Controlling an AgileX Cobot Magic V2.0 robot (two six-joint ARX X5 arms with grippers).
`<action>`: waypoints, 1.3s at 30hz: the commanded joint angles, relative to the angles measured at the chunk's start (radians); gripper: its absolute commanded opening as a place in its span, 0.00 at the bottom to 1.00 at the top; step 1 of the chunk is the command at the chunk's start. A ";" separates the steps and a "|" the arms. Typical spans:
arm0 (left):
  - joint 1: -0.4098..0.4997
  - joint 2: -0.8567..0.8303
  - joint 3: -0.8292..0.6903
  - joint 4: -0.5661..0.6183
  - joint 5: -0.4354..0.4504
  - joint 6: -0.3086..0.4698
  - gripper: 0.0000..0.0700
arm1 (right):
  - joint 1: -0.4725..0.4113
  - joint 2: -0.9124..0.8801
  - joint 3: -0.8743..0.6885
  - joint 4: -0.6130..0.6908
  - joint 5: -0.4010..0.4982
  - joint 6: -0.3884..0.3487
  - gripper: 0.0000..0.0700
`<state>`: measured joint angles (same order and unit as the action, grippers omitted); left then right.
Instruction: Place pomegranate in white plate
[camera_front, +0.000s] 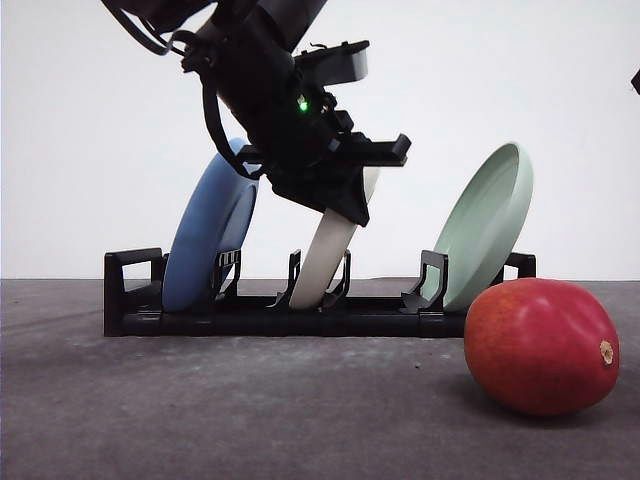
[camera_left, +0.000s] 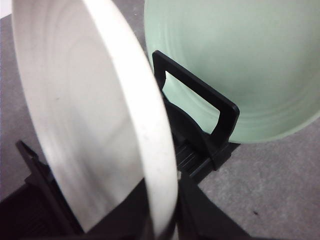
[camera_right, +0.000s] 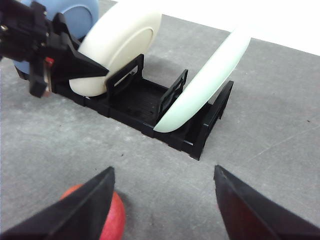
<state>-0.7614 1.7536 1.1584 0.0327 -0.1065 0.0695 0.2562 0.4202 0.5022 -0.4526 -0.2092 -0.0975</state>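
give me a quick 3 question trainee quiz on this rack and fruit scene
1. True or false: the white plate stands on edge in the black rack.
2. Which plate leans nearest the pomegranate in the front view? A blue plate B pale green plate C white plate
3. Fill in: the left gripper is at the ___ plate, while the right gripper is open above the table.

Key
1. True
2. B
3. white

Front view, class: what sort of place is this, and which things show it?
Probably a robot test bench, not a kitchen: bare grey tabletop, plain white backdrop, and a black dish rack with three plates beside a pomegranate.
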 joint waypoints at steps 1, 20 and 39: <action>-0.011 -0.008 0.016 0.007 0.016 -0.027 0.02 | 0.005 0.001 0.017 0.011 0.000 0.009 0.57; -0.014 -0.212 0.016 -0.039 0.019 -0.230 0.02 | 0.005 0.001 0.017 0.011 0.000 0.009 0.57; -0.119 -0.586 -0.117 -0.253 0.058 -0.270 0.02 | 0.005 0.002 0.017 0.008 0.000 0.009 0.57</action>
<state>-0.8668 1.1756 1.0479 -0.2434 -0.0475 -0.1980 0.2562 0.4202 0.5022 -0.4528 -0.2092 -0.0975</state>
